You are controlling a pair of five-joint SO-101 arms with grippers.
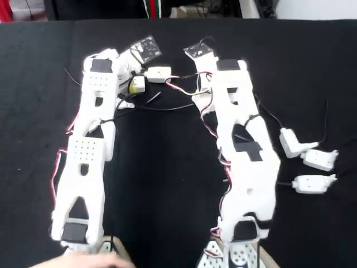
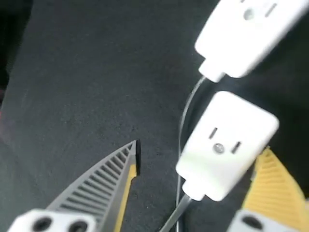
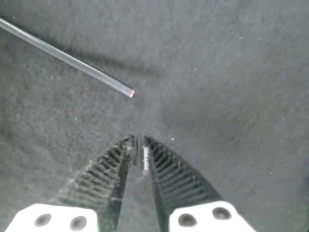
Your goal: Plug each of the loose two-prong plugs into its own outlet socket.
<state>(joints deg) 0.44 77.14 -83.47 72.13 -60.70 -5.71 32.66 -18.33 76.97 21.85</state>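
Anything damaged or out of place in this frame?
One thing: in the right wrist view a thin cable on the black cloth stops in a bare, coppery tip, with no plug on that end, just ahead of the right gripper. It looks cut. Nothing else stands out.

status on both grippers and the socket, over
Left gripper open, outlet socket between its fingers. Right gripper shut, empty, above the cloth. Loose cable end lies ahead of it.
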